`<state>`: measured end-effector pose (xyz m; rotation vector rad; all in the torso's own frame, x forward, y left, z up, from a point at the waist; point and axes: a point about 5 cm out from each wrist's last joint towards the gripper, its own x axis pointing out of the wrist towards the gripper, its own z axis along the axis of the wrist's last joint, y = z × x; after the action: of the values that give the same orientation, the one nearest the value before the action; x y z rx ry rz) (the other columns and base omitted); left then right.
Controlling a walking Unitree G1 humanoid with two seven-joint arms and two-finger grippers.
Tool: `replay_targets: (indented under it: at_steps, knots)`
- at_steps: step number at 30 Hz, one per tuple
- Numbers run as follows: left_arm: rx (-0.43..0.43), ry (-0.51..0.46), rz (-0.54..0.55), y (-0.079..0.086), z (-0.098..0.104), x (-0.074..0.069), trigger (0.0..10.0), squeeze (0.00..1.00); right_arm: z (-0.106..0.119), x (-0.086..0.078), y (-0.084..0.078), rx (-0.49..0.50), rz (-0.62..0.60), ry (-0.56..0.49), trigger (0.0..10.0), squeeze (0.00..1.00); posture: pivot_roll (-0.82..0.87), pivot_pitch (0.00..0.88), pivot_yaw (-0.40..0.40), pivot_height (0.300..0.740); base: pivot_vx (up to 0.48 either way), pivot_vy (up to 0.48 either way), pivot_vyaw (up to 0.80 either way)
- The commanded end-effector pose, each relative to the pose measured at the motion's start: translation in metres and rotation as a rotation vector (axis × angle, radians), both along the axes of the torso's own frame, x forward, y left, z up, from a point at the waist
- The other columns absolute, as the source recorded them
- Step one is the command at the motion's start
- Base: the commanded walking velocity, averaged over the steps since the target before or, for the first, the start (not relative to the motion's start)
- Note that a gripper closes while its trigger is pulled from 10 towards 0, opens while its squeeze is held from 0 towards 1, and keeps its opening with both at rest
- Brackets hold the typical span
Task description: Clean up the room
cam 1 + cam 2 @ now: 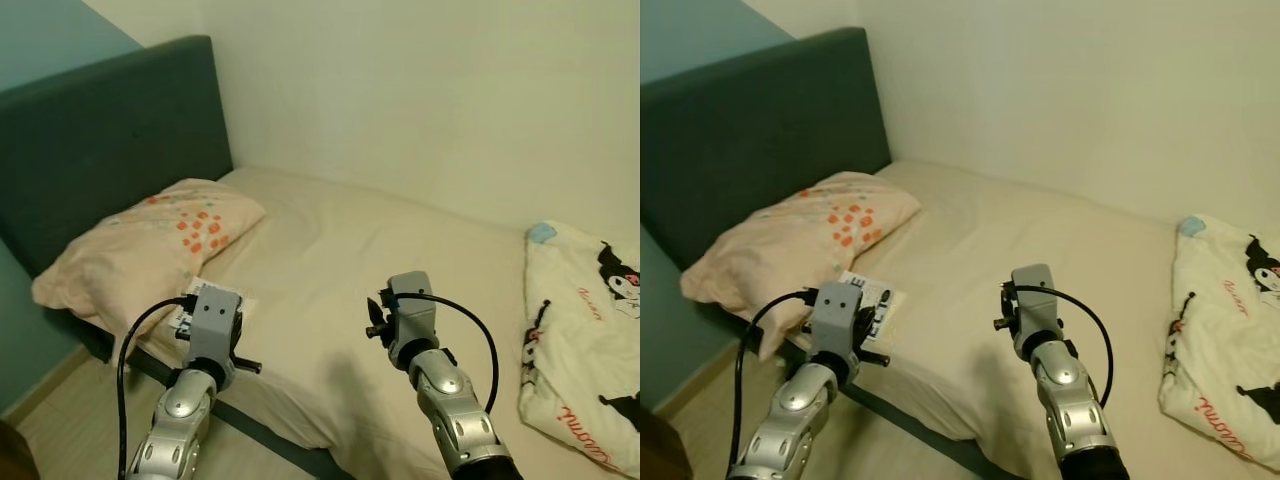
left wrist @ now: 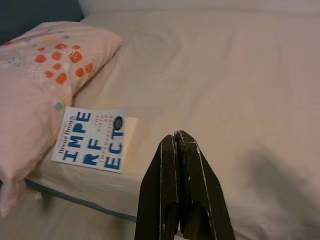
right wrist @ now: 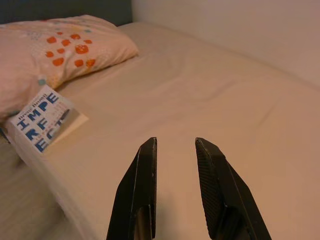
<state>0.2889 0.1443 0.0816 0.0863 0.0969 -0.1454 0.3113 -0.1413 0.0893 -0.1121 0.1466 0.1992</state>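
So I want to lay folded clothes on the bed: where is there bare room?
The middle of the bed sheet is bare, between the pillow and the printed blanket. The near corner by the pillow is taken by a book.

I'm looking at a beige bed (image 1: 400, 260) against a cream wall (image 1: 420, 90), its dark teal headboard (image 1: 110, 140) standing left.

The book (image 2: 94, 139) lying on the bed (image 2: 210, 85) beside the pillow (image 2: 35, 75) carries big blue letters on its white cover, set in three rows: "IMPE", "RF", "ECT". Smaller lines of print run beside them, too small to read. Red script on the blanket (image 1: 590, 340) cannot be read.
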Motion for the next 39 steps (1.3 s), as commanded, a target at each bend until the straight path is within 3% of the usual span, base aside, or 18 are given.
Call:
replay_targets:
  at_steps: [1,12,15,21,39]
  knots:
    - [0.014,0.007,-0.012,-0.0012,0.0,-0.0001,10.0,0.0,-0.0007,-0.0008,-0.0029,0.001,-0.012,0.007,10.0,0.0,-0.1,0.034,-0.005,0.723,0.0,-0.45,0.0]
    - [0.001,0.031,-0.008,-0.001,-0.0022,0.0002,10.0,0.0,-0.0003,0.0003,-0.0036,0.004,-0.013,0.01,10.0,0.0,-0.1,0.034,-0.008,0.723,0.0,-0.43,0.0]
    - [-0.004,0.075,-0.008,-0.0004,-0.0076,-0.0007,10.0,0.0,-0.0004,0.0005,-0.0036,0.005,-0.011,0.012,10.0,0.0,-0.1,0.034,-0.009,0.723,0.0,0.32,0.0]
    - [0.012,0.058,0.003,0.0006,-0.0063,-0.0003,10.0,0.0,-0.0005,0.0002,-0.0029,0.007,-0.01,0.013,10.0,0.0,-0.1,0.034,-0.007,0.723,0.0,0.424,0.0]
    - [0.035,0.055,0.015,0.0034,-0.0057,0.0007,10.0,0.0,-0.0024,-0.0015,-0.0035,0.002,-0.017,0.022,10.0,0.0,-0.1,0.04,-0.004,0.723,0.0,0.0,0.0]
